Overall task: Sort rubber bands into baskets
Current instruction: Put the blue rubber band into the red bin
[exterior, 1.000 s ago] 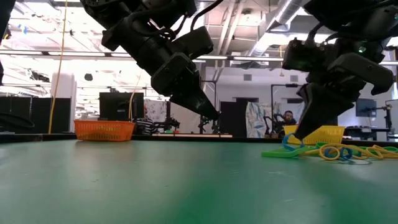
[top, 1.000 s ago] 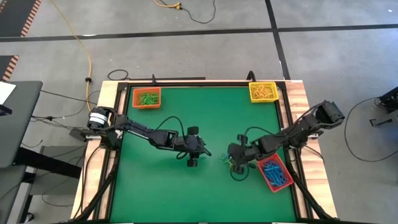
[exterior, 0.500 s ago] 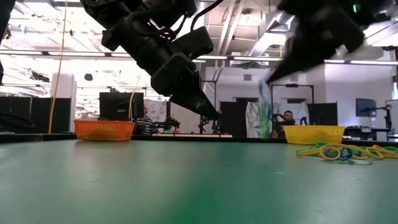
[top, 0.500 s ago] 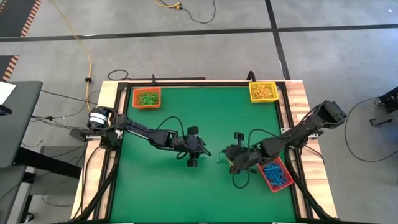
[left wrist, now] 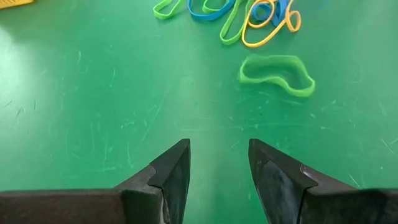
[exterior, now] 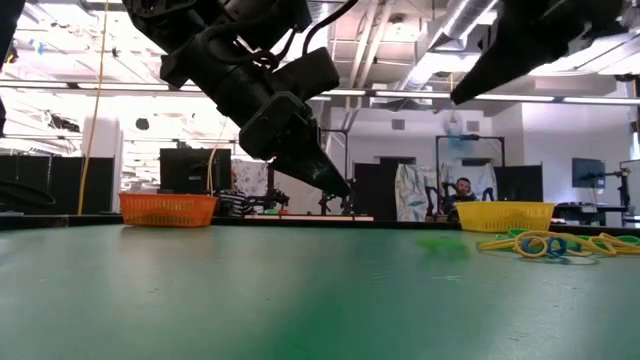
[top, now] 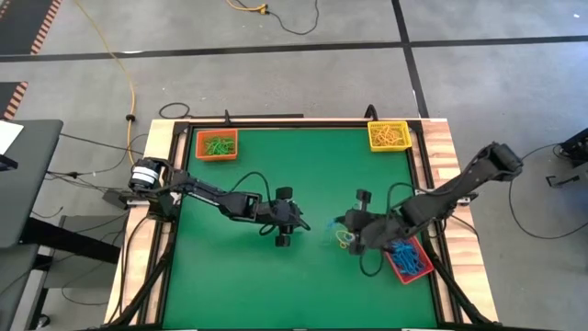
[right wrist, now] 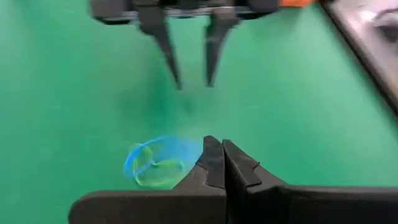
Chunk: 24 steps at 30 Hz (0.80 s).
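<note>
The right gripper (right wrist: 217,155) has its fingers pressed together, w/ a blurred blue band and a green one (right wrist: 155,163) seeming to hang at its tips; if they are truly pinched I cannot tell for sure. In the high view this gripper (top: 354,232) is raised over the loose pile of rubber bands (top: 344,240) on the bench (top: 303,179), and the red basket (top: 408,257), already w/ blue bands inside, lies just beside it toward the bench's right edge. So a blue band has a short way to go. The orange basket (top: 217,144) w/ green bands and the yellow basket (top: 388,135) w/ yellow ones are at the far corners, well apart.

The left gripper (top: 284,231) hovers nearer the bench middle, fingers apart and holding nothing. Just ahead of it lies a single green band (left wrist: 277,75), long axis running across its fingers; the mixed pile (left wrist: 249,12) is beyond. For green, the left arm is nearer to the orange basket.
</note>
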{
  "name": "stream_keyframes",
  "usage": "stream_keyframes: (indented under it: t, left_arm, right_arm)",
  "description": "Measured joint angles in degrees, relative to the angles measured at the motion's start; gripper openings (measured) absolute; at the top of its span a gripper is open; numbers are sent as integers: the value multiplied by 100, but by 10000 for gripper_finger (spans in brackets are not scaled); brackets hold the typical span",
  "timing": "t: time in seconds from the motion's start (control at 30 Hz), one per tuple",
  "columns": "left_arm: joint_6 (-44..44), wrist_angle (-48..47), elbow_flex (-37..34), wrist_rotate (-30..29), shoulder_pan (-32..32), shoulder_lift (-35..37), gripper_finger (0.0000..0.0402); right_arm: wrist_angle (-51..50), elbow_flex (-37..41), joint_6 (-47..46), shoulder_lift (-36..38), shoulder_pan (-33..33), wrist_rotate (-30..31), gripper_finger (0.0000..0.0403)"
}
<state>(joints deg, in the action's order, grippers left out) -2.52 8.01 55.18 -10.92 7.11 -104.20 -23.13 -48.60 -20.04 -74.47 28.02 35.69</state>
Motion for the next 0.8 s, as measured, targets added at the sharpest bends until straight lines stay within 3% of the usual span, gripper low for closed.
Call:
stream_keyframes:
  t: [0.13, 0.23, 0.37, 0.5, 0.63, 0.8]
  left_arm:
    - [0, 14, 0, 0, 0, 0, 153]
    - [4, 26, 0, 0, 0, 0, 153]
    - [7, 38, 0, 0, 0, 0, 153]
    - [24, 68, 0, 0, 0, 0, 153]
    - [24, 95, 0, -2, -2, 0, 153]
    - [22, 227, 0, 0, -2, 0, 153]
  right_arm:
    - [-347, 2, -367, -58, 69, 739, 12]
    - [-237, 0, -349, -56, -47, 133, 12]
    - [-437, -2, -405, -80, -70, 6, 12]
    - [-592, 0, -818, -88, -93, -567, 18]
    - [-332, 86, -1036, -288, -202, -1216, 67]
    - [-172, 101, -1175, -1033, -285, -1448, 151]
